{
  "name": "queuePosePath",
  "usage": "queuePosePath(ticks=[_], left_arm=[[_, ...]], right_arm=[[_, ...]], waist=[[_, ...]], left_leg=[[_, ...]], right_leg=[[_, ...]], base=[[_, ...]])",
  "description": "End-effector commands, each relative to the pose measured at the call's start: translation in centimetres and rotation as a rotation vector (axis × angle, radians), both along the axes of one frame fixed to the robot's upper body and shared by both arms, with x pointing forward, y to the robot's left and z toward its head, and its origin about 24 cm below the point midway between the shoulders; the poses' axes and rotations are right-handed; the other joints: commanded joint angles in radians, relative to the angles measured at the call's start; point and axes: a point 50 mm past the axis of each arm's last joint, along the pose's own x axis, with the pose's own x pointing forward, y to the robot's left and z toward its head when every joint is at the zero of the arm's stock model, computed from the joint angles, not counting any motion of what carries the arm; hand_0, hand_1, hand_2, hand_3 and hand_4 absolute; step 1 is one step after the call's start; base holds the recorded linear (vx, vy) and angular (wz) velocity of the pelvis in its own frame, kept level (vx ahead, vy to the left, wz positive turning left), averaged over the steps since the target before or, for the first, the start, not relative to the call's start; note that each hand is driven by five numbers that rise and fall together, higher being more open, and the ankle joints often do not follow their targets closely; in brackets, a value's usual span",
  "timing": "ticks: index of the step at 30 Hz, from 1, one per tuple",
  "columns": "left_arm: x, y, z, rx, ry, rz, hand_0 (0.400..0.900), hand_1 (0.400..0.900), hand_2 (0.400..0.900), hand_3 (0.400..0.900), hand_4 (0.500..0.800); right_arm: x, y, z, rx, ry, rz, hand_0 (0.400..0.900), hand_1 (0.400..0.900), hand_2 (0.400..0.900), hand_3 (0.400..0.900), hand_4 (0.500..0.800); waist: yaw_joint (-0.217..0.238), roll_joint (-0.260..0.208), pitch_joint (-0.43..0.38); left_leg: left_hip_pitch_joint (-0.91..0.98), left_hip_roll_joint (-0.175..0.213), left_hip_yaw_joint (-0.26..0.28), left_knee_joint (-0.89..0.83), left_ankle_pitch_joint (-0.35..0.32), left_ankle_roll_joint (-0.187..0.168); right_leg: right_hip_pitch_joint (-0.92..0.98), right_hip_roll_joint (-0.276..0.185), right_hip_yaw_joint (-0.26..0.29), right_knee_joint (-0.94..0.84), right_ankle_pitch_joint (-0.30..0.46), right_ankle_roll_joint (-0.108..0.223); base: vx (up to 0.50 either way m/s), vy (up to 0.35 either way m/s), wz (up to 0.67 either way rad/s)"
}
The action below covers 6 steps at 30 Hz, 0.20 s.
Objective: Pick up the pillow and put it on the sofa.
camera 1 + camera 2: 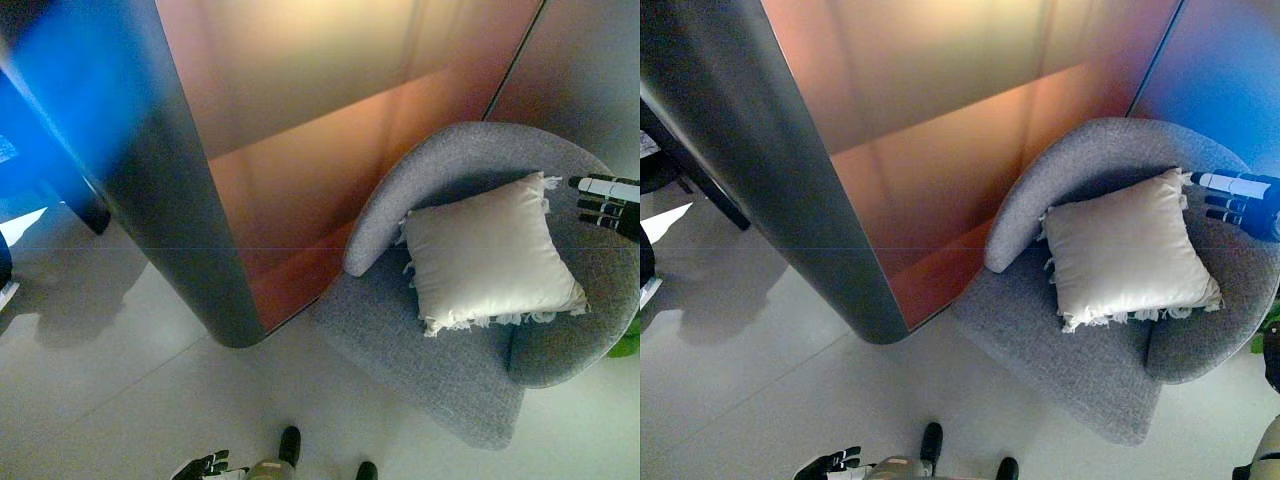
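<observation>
White pillow (490,255) lies on grey sofa (430,360) beside copper wall (300,150); right hand (610,205) fingers straight, empty.

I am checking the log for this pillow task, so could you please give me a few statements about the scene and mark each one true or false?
1. The white pillow lies on the seat of the grey sofa. True.
2. The right hand grips the pillow's middle. False: its fingers are straight, at the pillow's upper right corner, curled round nothing.
3. The left hand rests on the sofa. False: it shows at the bottom edge of the view, over the floor.
4. The pillow has a fringe along its edges. True.
5. The sofa stands beside a copper-coloured wall panel. True.
</observation>
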Motion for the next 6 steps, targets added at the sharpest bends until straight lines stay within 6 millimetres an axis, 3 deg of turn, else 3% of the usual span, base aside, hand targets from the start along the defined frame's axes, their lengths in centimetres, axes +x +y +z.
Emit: queuePosePath(ticks=[1, 6], left_arm=[[-0.7, 0.1, 0.1, -0.001, 0.016, -0.092, 0.900, 0.900, 0.900, 0.900, 0.800], [0.3, 0.0, 0.1, -0.007, 0.001, -0.070, 0.900, 0.900, 0.900, 0.900, 0.800]], right_arm=[[-0.9, -0.8, 4.5, -0.063, -0.242, 0.046, 0.900, 0.900, 0.900, 0.900, 0.800], [-1.3, -0.7, -0.1, 0.011, -0.236, 0.112, 0.900, 0.900, 0.900, 0.900, 0.800]], waist=[[0.001, -0.022, -0.050], [-0.029, -0.020, -0.064]], left_leg=[[0.108, 0.021, 0.071, 0.007, -0.169, -0.069], [0.130, 0.021, 0.087, 0.007, -0.175, -0.063]], right_leg=[[0.008, 0.012, 0.009, 0.006, -0.029, 0.018], [0.019, 0.007, 0.015, 0.010, -0.026, 0.023]], base=[[-0.04, 0.034, -0.06], [-0.03, 0.030, -0.09]])
